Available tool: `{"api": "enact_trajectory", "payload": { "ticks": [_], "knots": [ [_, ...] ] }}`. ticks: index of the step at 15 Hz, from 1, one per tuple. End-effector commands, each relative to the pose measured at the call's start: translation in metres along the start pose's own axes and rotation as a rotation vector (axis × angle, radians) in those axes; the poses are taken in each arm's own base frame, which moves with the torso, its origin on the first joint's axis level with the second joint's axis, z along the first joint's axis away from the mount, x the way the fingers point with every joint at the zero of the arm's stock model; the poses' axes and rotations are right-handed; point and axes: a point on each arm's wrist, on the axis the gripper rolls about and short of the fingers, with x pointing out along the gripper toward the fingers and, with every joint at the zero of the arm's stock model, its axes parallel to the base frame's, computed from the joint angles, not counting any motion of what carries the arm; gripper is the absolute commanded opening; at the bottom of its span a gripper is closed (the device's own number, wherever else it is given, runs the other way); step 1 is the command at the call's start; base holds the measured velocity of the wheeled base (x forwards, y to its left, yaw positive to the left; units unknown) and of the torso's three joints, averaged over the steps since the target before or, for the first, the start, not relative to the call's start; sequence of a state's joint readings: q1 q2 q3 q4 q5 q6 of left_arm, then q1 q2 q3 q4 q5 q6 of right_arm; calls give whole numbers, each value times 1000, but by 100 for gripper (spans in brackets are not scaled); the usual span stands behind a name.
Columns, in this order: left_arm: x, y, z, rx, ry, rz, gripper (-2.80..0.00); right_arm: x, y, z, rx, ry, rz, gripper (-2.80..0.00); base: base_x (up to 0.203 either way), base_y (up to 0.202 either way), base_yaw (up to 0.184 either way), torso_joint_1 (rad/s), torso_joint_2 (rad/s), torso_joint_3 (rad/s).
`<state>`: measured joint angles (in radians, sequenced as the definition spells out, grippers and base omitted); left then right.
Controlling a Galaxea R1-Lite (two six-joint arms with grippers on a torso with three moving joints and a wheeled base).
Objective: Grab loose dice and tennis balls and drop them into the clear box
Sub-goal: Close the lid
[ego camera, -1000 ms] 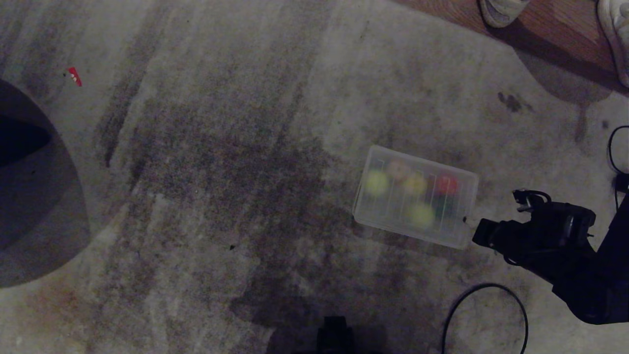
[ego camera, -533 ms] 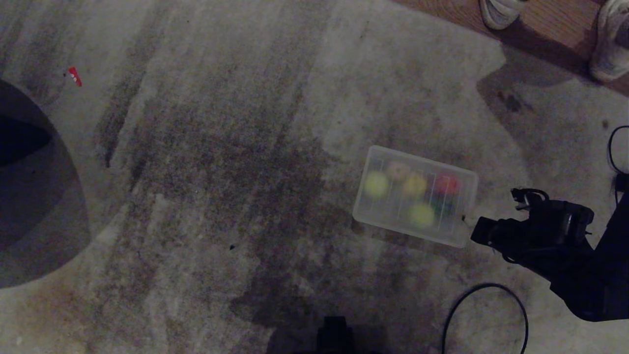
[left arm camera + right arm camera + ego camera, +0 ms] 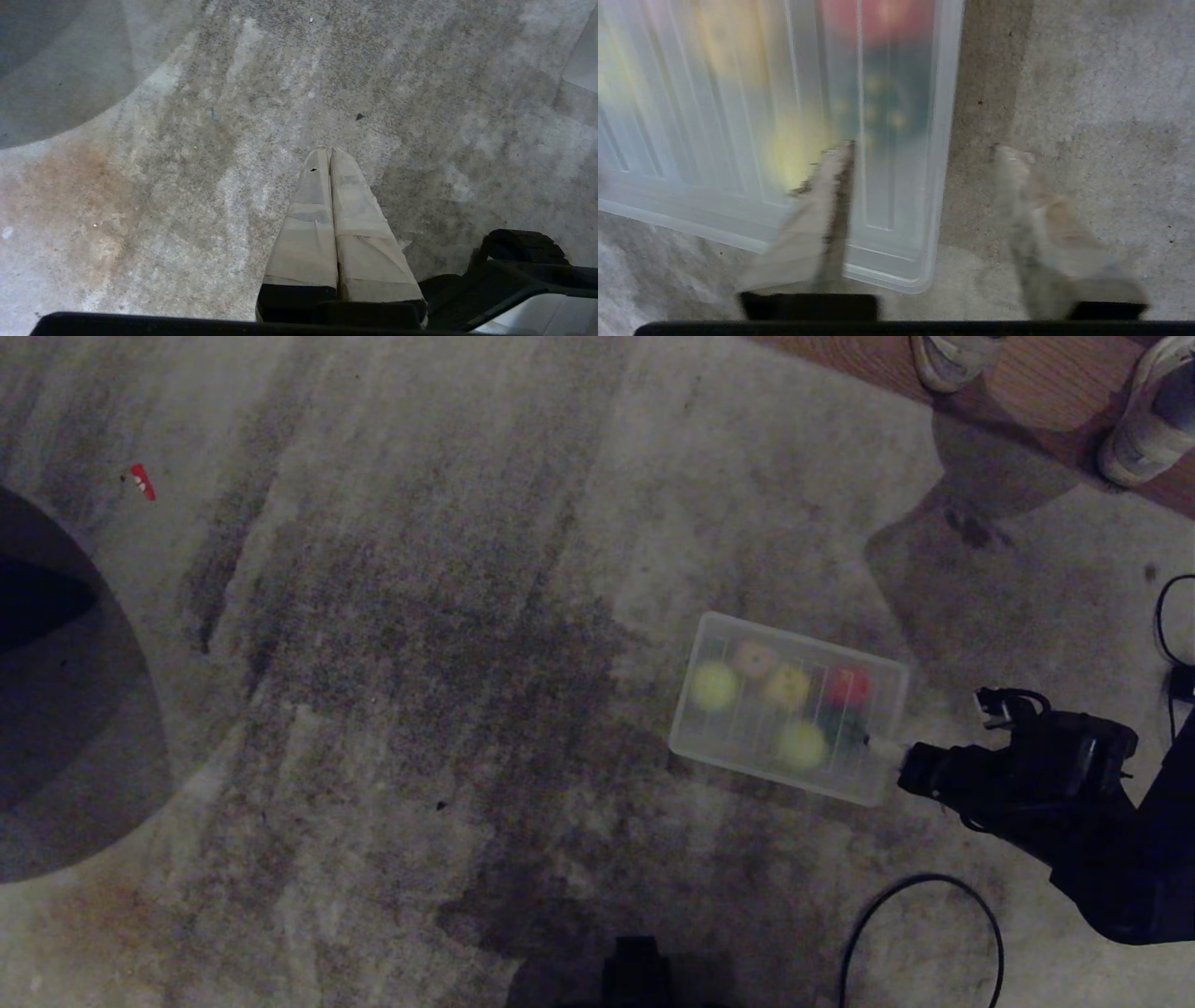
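- Since a second ago, the right gripper (image 3: 920,154) has gone from closed to spread, with one finger (image 3: 831,186) over the box corner and the other (image 3: 1017,186) over bare floor; the box has not shifted.
- Clear box (image 3: 887,728): rests on the stained floor (image 3: 420,663), ribbed lid on, long axis running from the gripper end away toward the robot's left.
- Contents, seen blurred through the lid: two yellow-green tennis balls (image 3: 714,685), plus orange, red and dark shapes that may be dice; pips cannot be read.
- Relation for the next move: the box's near short edge lies between the spread fingers, just ahead of them. No loose ball or die shows anywhere.
- Left gripper (image 3: 331,156): fingers pressed together, empty, hanging over bare floor, well apart from the box.
- Far right: two shoes (image 3: 1139,420) on wooden flooring.
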<state>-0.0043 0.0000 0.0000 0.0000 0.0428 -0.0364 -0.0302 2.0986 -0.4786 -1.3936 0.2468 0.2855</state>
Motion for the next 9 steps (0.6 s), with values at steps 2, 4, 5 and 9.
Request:
{"api": "enact_trajectory", "payload": {
  "ticks": [2,4,5,9],
  "knots": [
    [0,0,0,0,3,1,-280,-11,6,9,-6,-28,11,0,0,0,0,0,0,0],
    [0,0,0,0,3,0,-280,-28,11,10,-4,-14,33,0,0,0,0,0,0,0],
    [0,0,0,0,3,1,-280,-41,14,10,-1,-3,49,0,0,0,0,0,0,0],
    [0,0,0,0,3,1,-280,-93,34,30,34,-79,89,-280,0,0,0,0,0,0]
  ]
}}
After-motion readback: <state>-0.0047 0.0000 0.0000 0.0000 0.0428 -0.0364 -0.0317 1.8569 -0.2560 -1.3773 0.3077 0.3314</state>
